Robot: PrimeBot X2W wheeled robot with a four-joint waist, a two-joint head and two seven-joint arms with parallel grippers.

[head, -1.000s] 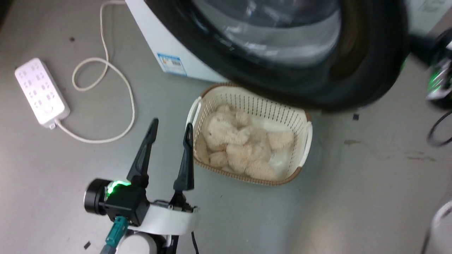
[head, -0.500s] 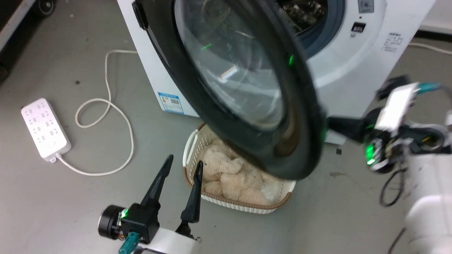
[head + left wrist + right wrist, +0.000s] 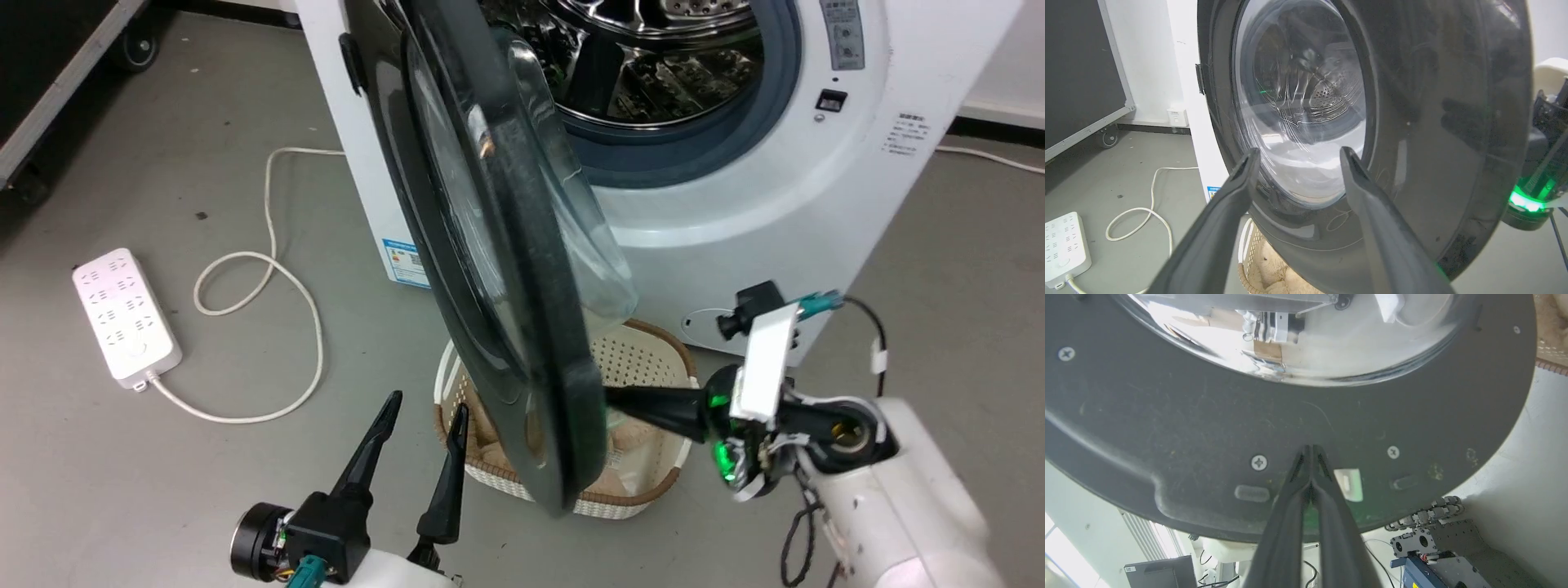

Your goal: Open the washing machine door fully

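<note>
Got right gripper (image 3: 612,398) pressed together, nothing between the fingers, tips at the dark inner face of the door (image 3: 490,245), low on the rim below the glass bowl; can't tell if touching. Got left gripper (image 3: 429,402) spread wide, empty, hovering on the door's outer side, pointing at the glass, apart from it. Seeing door swung out from the washer (image 3: 775,204), hinged on the left, edge-on in the head view, roughly square to the front, not folded back. Seeing exposed drum (image 3: 653,65) past it. Spotting basket (image 3: 653,351) on the floor under the door's low edge, beige plush toy (image 3: 633,441) inside. Further left on the floor, spotting white power strip (image 3: 126,314) with looped cable (image 3: 286,278).
</note>
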